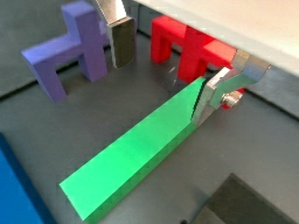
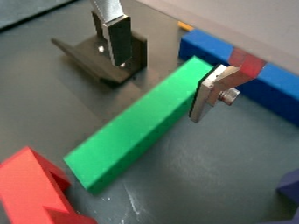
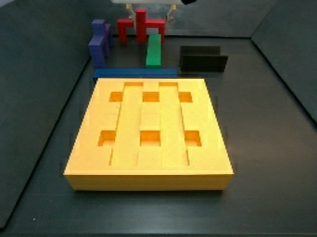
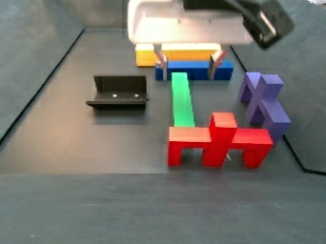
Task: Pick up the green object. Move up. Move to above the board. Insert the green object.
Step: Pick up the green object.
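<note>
Over the green object (image 1: 135, 157), the gripper (image 1: 163, 66) hangs with jaws wide, straddling its end without touching.

Robot test cell in a lab, dark grey matte floor (image 3: 247, 185) walled by sloped dark panels, bare coloured blocks, thick orange-yellow recessed board (image 3: 151, 130), dark L-shaped fixture (image 4: 117, 93), end effector (image 1: 163, 66) low above floor

Floor (image 3: 266, 139) on my feed is dark grey and matte, a bit scuffed, with soft even light and faint reflections. Low dark walls (image 3: 287, 69) slope up around it, and there's a dark grey wall (image 1: 246, 22) behind.
</note>
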Controlling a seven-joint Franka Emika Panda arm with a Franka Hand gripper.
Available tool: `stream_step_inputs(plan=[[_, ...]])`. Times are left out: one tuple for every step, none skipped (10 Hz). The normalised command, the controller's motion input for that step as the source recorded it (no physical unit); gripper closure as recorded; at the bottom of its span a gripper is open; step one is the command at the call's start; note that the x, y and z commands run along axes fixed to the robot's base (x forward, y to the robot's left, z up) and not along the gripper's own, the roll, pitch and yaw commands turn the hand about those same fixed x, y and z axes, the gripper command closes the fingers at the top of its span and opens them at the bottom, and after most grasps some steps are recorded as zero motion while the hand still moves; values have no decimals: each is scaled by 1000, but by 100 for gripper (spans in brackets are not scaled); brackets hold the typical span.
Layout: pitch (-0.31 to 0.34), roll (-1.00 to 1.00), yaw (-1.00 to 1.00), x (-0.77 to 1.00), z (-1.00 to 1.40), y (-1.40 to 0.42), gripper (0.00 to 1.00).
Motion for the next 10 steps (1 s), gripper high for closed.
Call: stream_step_inputs(plan=[[-77,-74,-3,-94,-657,106,0],[-9,-59,0,-17,-554,146,0],[0,-110,0,0,-580,134,0],[0,-139,0,0,-543,106,0],[0,-161,0,129,-357,0,0],[-14,-153,0,177,-234,0,0],[-44,-164,0,89,-234,0,0],[-99,-253,-71,31,-171,0,0],[-164,-336,-194,83,-57,-29,0],[-210,-360,-314,6,-80,0,0]])
